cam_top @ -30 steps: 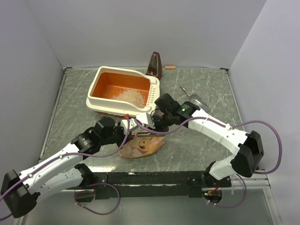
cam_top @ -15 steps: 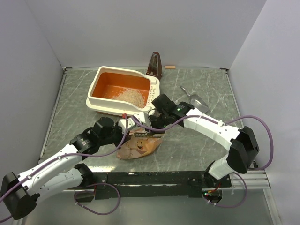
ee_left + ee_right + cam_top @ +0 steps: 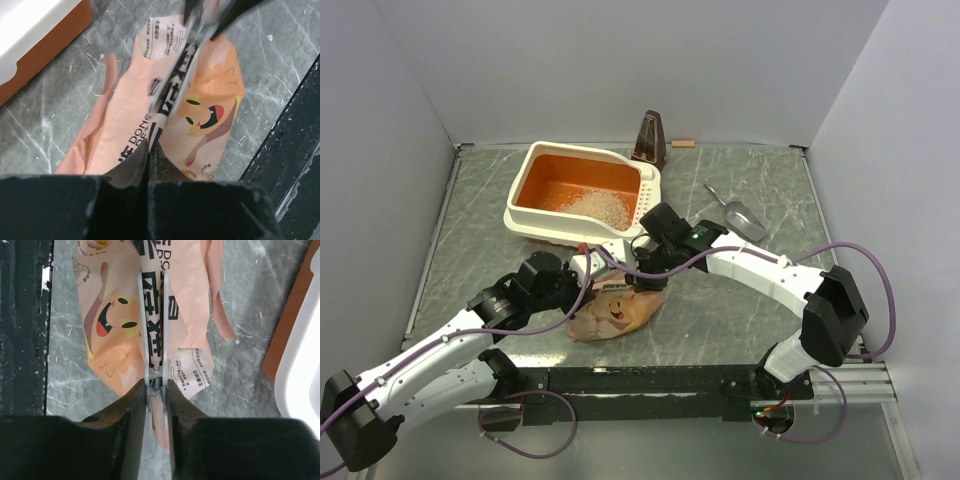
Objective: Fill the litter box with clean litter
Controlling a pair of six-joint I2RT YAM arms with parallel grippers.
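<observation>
The cream-white litter box with an orange inside stands at the back left. A heap of pale clean litter lies in it. A tan printed bag lies on the table in front of the box, folded along a ridge. My left gripper is shut on the folded ridge of the bag at its near end. My right gripper is opening on a pale spring clip that runs along the bag's fold, its jaws at the clip's handle end.
A metal scoop lies to the right of the box. A brown metronome and a small wooden block stand at the back wall. The box's corner shows in the left wrist view and in the right wrist view.
My right arm has swung its elbow in and its gripper has shifted slightly left over the bag. The bag has slid a little left. The left arm has barely moved.
</observation>
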